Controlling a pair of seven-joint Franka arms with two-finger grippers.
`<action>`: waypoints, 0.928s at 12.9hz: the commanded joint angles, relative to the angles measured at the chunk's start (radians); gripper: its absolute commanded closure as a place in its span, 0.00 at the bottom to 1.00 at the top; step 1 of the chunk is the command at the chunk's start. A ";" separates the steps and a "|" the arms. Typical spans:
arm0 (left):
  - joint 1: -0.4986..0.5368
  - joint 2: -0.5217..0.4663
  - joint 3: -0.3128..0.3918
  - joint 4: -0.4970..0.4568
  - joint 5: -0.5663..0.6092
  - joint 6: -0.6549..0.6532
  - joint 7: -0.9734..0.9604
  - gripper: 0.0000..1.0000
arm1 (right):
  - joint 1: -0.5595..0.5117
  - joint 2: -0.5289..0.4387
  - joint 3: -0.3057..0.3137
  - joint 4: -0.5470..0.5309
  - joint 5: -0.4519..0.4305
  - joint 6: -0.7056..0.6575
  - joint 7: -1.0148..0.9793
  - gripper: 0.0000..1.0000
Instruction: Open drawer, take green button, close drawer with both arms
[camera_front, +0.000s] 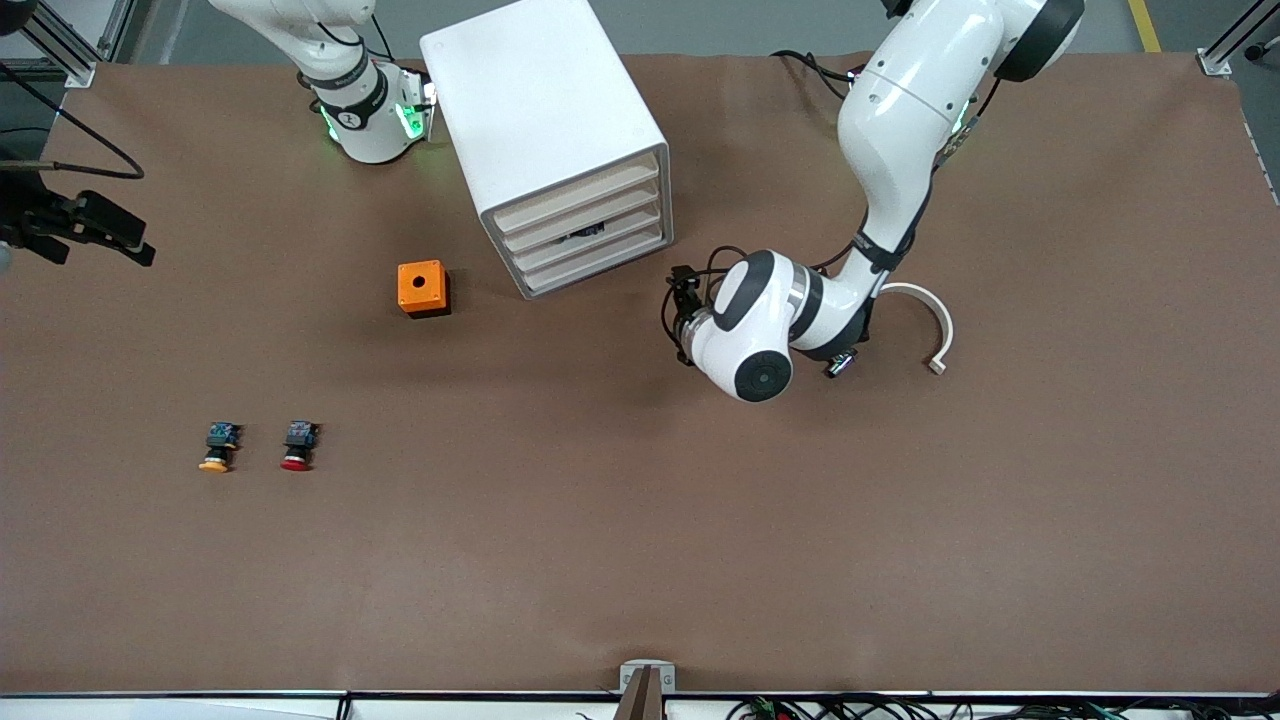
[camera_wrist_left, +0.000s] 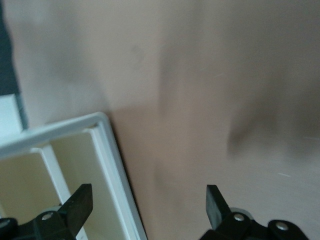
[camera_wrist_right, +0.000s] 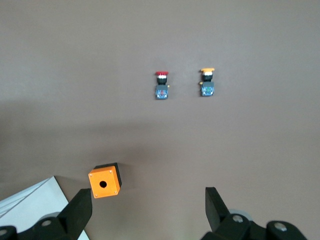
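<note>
- The worktop (camera_front: 900, 560) is a wide flat surface under a matte brown cover, smooth apart from faint creases.
- The left arm (camera_front: 900, 130) is glossy white with black joint bands; it bends down from its base and ends just beside the cabinet's front corner, toward the left arm's end of the worktop.
- The right arm (camera_front: 350, 100) shows its rounded white base and lower link, lit green at the collar, and its black gripper at the left edge of the front view; it moves slowly.
- The cabinet (camera_front: 540, 110) is a boxy white housing with rounded edges and a faintly speckled top, standing at an angle near the robots' bases.
- Four cream slat fronts fill its face, all pushed in; the drawer (camera_front: 585, 235) with a dark shape showing in its slot is the third from the top.
- The left hand (camera_front: 682, 318) is black, low by the cabinet's front corner, released with its fingers (camera_wrist_left: 80, 202) wide apart; the cabinet's white frame shows between them in the left wrist view.
- The right hand (camera_wrist_right: 147, 210) is black and released, fingers spread, high over the worktop.
- The orange box (camera_front: 422, 287) is a small plastic cube with a round hole on top, beside the cabinet.
- The red-capped button (camera_front: 297, 446) and the yellow-capped button (camera_front: 218, 447) lie on their sides, side by side, nearer the front camera.
- The green button is not visible in any view.
</note>
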 joint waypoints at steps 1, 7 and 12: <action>-0.042 0.029 0.009 0.007 -0.125 -0.011 -0.076 0.06 | -0.006 0.064 0.008 0.042 -0.014 -0.001 -0.041 0.00; -0.088 0.046 0.009 0.008 -0.280 -0.172 -0.093 0.44 | -0.008 0.200 0.006 0.104 -0.034 0.008 -0.037 0.00; -0.125 0.069 0.009 0.010 -0.287 -0.175 -0.107 0.63 | 0.060 0.197 0.011 0.086 0.059 0.008 0.381 0.00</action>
